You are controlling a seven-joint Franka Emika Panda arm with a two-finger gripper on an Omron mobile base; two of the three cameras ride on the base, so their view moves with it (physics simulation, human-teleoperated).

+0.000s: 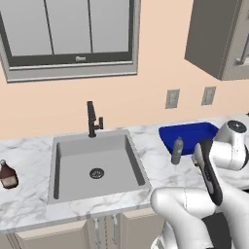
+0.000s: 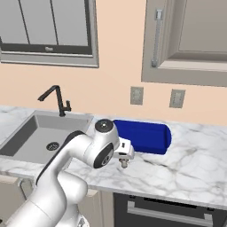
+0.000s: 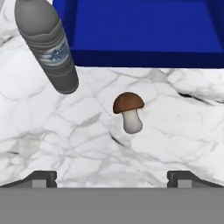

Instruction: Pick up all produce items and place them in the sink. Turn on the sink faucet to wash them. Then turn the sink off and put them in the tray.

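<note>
Gripper (image 3: 112,177) hangs over the worktop with its fingertips (image 3: 41,178) spread wide — nothing between them, nothing touched. In the right base view the gripper (image 2: 124,163) points down just in front of the tray's near wall.

Just past the fingertips in the hand view, the mushroom (image 3: 128,112) lies on its side on the bare marble worktop (image 3: 175,127), brown cap towards the tray, pale stem towards the gripper, apart from everything around it. To its left in that view a grey bottle (image 3: 47,43) with a printed label stands close by, leaning across the picture from the camera's angle; in the left base view the same bottle (image 1: 177,151) stands upright just off the tray's front left corner.

Beyond the mushroom — the blue tray (image 3: 144,59), its near rim running right across the hand view, near but not touching the mushroom. In the left base view the tray (image 1: 168,133) sits on the worktop (image 1: 29,155) to the right of the sink (image 1: 58,165), towards the back wall.

The sink's grey basin shows its round drain (image 1: 97,173). The black faucet (image 1: 92,119) rises at the sink's back edge.

Far left, near the worktop's left edge, a brown bottle (image 1: 7,175) stands alone, well apart from the sink.
</note>
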